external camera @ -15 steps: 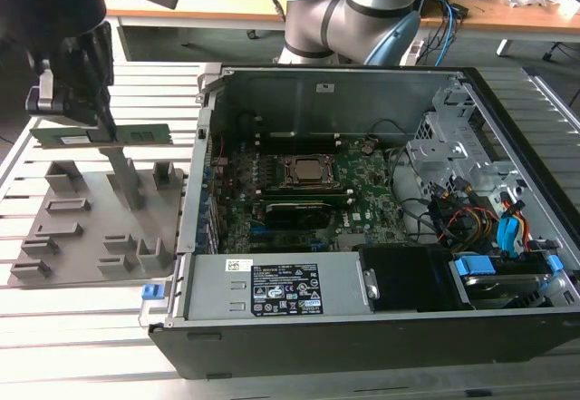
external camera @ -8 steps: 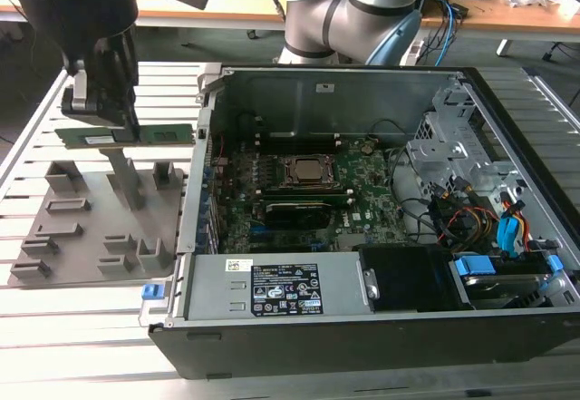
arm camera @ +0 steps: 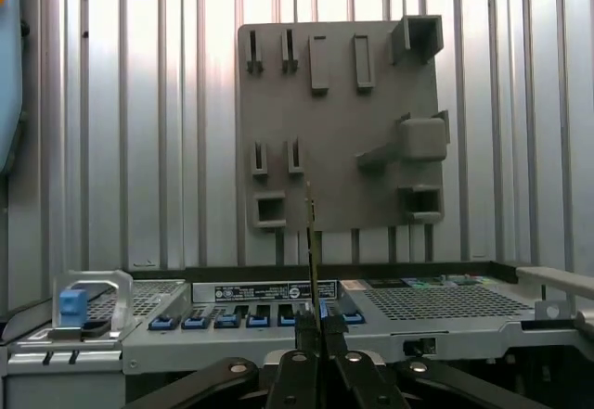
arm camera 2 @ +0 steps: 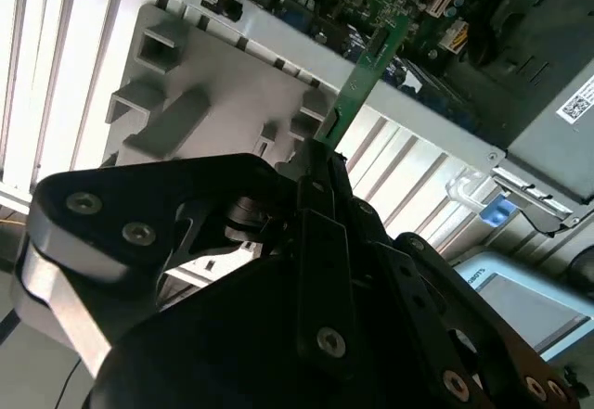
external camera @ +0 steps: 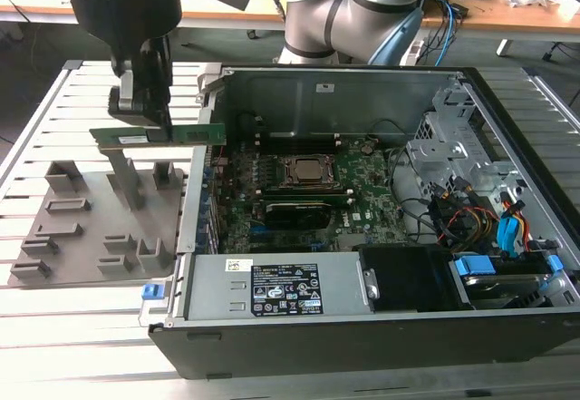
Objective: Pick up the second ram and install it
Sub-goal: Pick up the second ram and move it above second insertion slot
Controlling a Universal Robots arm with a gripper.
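Aloft, second ram (external camera: 195, 133) level, lengthwise across exterior view, in pinch of fingers (external camera: 156, 101).

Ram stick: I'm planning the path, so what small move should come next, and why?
Probably shift it toward the exterior view's right, toward the open case: the fingers hold the stick level above the grey tray, outside the case.

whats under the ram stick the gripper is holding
The grey tray with its upright blocks lies under the second ram, clamped in the gripper. Whether a block touches the ram is covered from sight.
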